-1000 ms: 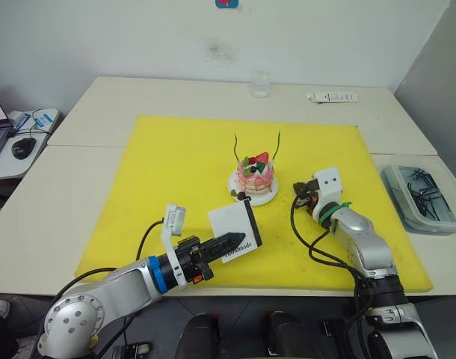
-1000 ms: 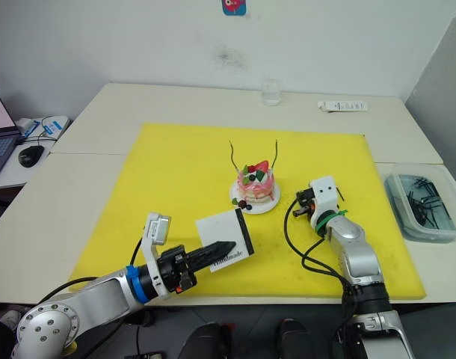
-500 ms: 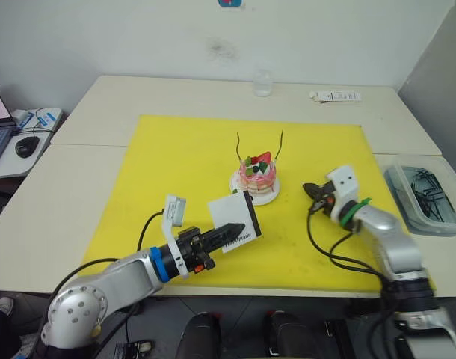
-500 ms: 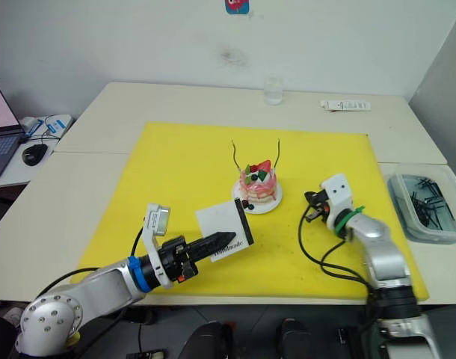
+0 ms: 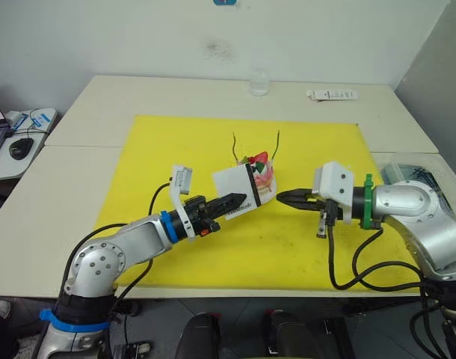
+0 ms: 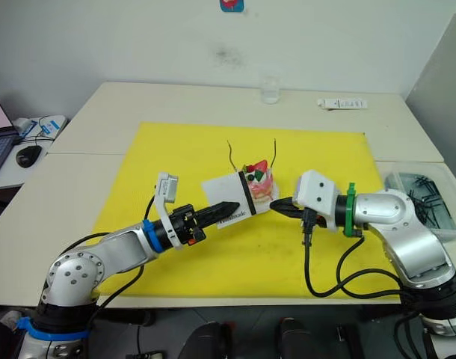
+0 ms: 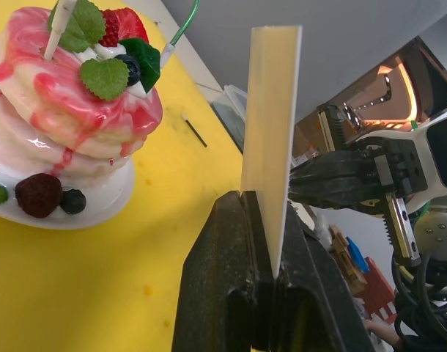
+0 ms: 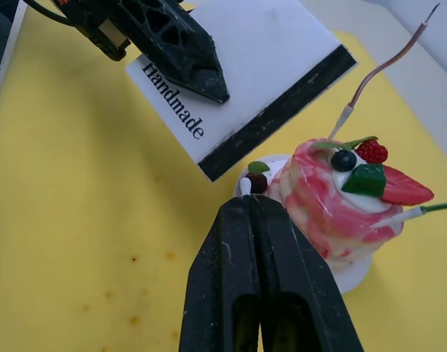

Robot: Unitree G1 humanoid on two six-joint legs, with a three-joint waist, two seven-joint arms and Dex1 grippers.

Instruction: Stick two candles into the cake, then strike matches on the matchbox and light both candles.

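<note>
The pink-and-white cake point(image 5: 263, 172) stands on its white plate on the yellow mat point(image 5: 168, 149), with two thin candles point(image 5: 235, 145) point(image 5: 277, 143) stuck upright in its top. My left gripper point(image 5: 240, 200) is shut on the white matchbox point(image 5: 235, 190) and holds it tilted in the air just in front of the cake, black strip point(image 8: 278, 110) toward the cake. My right gripper point(image 5: 279, 197) is shut and points at the matchbox from the right. A small pale match tip point(image 8: 245, 187) pokes out of its fingers. Another dark match point(image 7: 194, 130) lies on the mat.
A clear bin point(image 6: 430, 200) holding dark sticks sits off the mat's right edge. A glass point(image 5: 259, 82) and a white remote-like bar point(image 5: 331, 95) stand at the table's far side. A mouse point(image 5: 19, 148) lies on the side table at far left.
My left gripper has moved the matchbox toward the cake. My right gripper has risen from the mat and swung left to point at the matchbox.
</note>
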